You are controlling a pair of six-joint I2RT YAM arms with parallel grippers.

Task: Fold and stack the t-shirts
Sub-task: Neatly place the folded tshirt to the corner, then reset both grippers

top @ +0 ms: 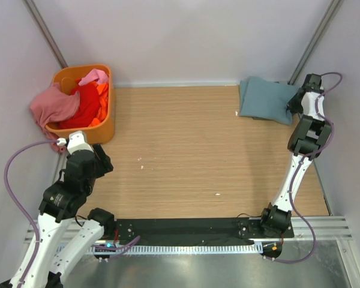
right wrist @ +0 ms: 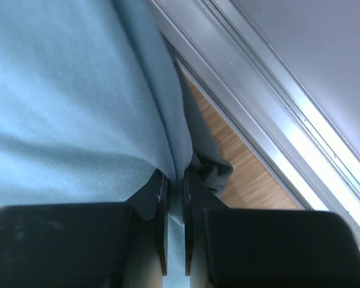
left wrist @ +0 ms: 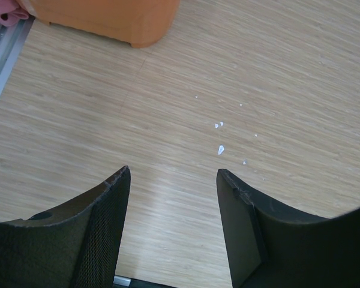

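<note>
A folded dusty blue-teal t-shirt (top: 265, 99) lies at the table's far right corner. My right gripper (top: 294, 103) is at its right edge, shut on a fold of the blue cloth (right wrist: 108, 90); the right wrist view shows the cloth pinched between the fingers (right wrist: 175, 180). Pink (top: 55, 105), red (top: 83, 107) and orange (top: 102, 99) t-shirts are heaped in the orange basket (top: 99, 133) at the far left. My left gripper (top: 78, 143) is open and empty above bare wood (left wrist: 173, 174), just in front of the basket. No dark grey-green shirt shows.
The basket's corner (left wrist: 132, 21) is near the left gripper. A metal rail (right wrist: 258, 114) and the wall run close behind the blue shirt. Small white specks (left wrist: 219, 138) lie on the wooden table. The pink shirt hangs over the basket's left rim.
</note>
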